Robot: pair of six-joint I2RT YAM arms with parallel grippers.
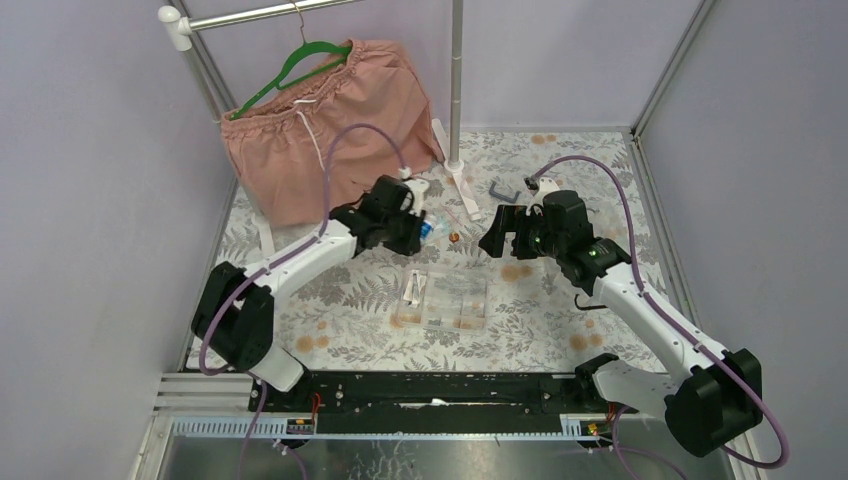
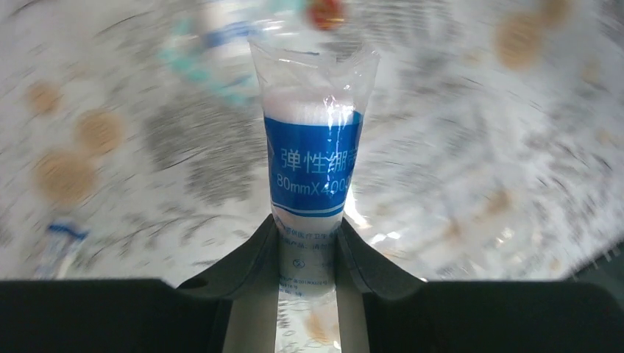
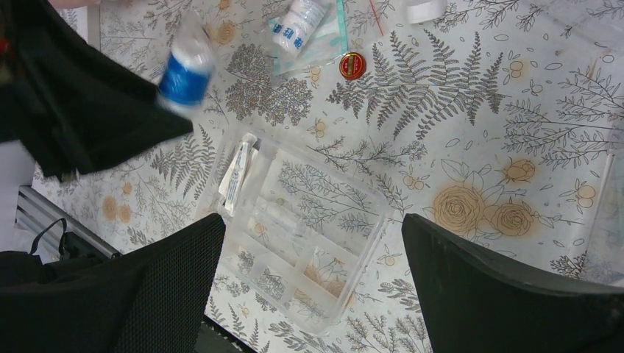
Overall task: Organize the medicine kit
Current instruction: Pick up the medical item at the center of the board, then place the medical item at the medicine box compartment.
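The left claw (image 2: 309, 246) pinched the bandage roll (image 2: 313, 147), likely light, soft and slippery-wrapped, near its end; the right claw (image 3: 313, 239) gaped wide.

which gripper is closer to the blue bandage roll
Left. The left gripper is clamped on the blue bandage roll; the right gripper hangs open off to its right, not touching it.

Pink shorts (image 1: 320, 130) with a gathered waist and a white drawstring hang at the back left on a green hanger (image 1: 283, 68); the hanger hooks over a metal rail (image 1: 265, 13); an upright metal pole (image 1: 457, 80) stands just to their right; the surface (image 1: 560, 320) bears a grey fern and orange rose print; lilac walls (image 1: 90, 150) enclose it.
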